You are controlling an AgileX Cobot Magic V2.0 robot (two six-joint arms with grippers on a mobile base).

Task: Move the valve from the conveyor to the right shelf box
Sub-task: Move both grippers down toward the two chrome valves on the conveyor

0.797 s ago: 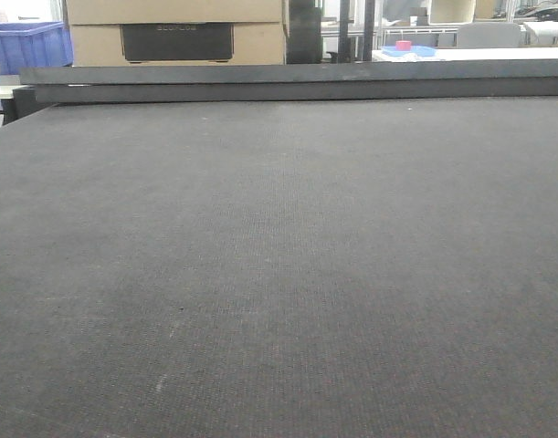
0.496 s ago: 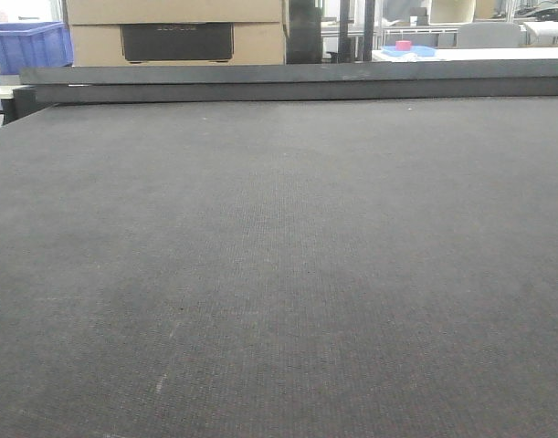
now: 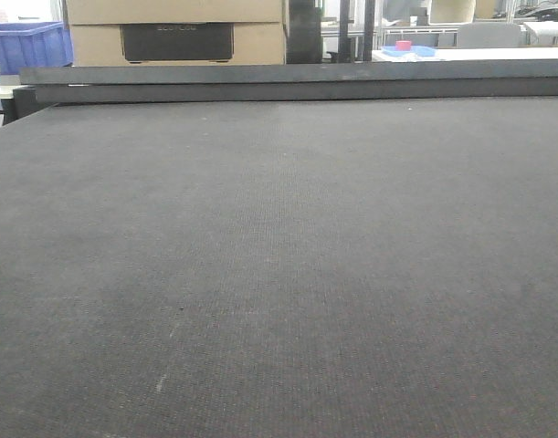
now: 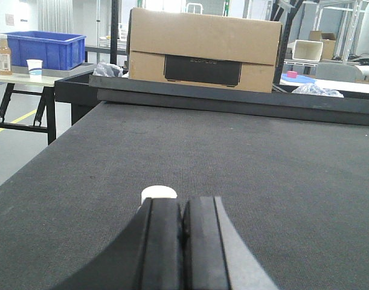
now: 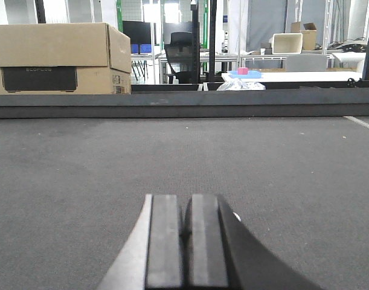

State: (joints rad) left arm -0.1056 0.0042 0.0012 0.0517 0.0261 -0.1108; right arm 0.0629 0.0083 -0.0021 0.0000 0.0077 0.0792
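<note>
Judged step: awaiting pickup. Left end effector [image 4: 183,208] and right end effector [image 5: 185,205] clenched, empty, above conveyor [image 3: 279,274]. No valve identifiable. Next: locate valve, open.

Conveyor [image 3: 279,274]: one very wide, flat belt, dark grey, fine woven texture, a few pale specks near the front left. Lies level, spanning the scene left to right, running from near to a dark raised cross-bar [image 3: 297,82] at its far end.

A cardboard box [image 4: 202,51] is standing at the upper middle of the frame. At the upper left, a blue crate [image 4: 45,49], a brown bottle [image 4: 3,54] and a white cup [image 4: 34,67] are sitting on a table [image 4: 15,78].
</note>
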